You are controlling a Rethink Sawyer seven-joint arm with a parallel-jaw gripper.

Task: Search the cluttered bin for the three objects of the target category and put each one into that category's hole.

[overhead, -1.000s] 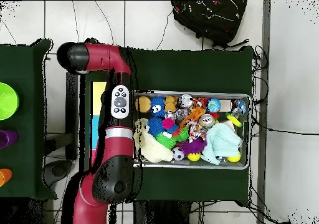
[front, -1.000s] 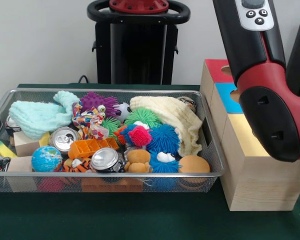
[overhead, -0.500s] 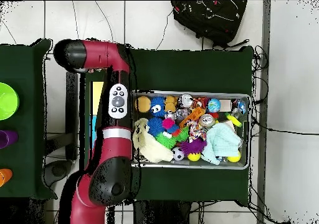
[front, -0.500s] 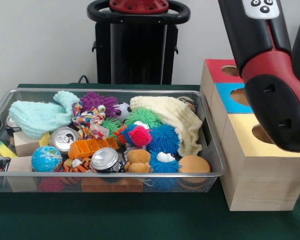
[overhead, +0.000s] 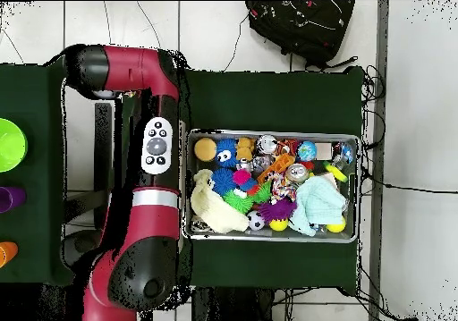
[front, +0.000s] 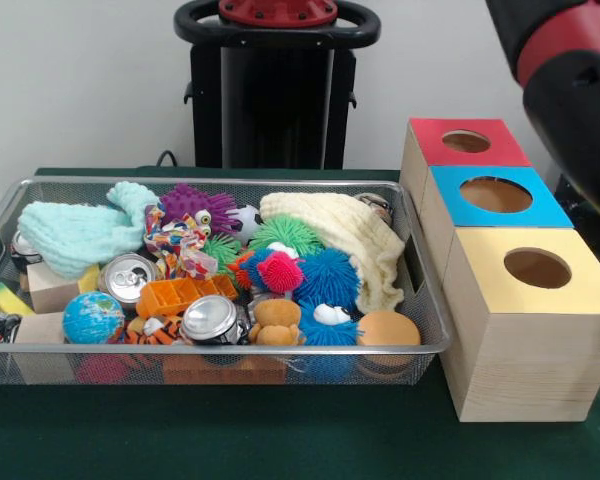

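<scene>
Silver mesh bin (front: 420,345) on a dark green desk (front: 280,440). At the bin's 10 o'clock lies a mint cloth (front: 75,235); at 12, a purple spiky ball (front: 195,205); at 2, a cream cloth (front: 345,235). Near centre: a white knotted twist (front: 180,245) spotted red, orange, blue and green. The boxes (front: 525,350) are pale wood, topped red (front: 500,155), blue (front: 550,210) and yellow (front: 590,290). The arm (overhead: 148,215) is red and black.

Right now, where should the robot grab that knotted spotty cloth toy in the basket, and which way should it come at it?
Probably from straight above, closing on the thick knot in the middle of the spotted cloth twist. It lies on top of the pile in the bin, its bulging knot the highest part. The purple spiky ball and the open can press close beside it, so a sideways approach looks blocked.
</scene>
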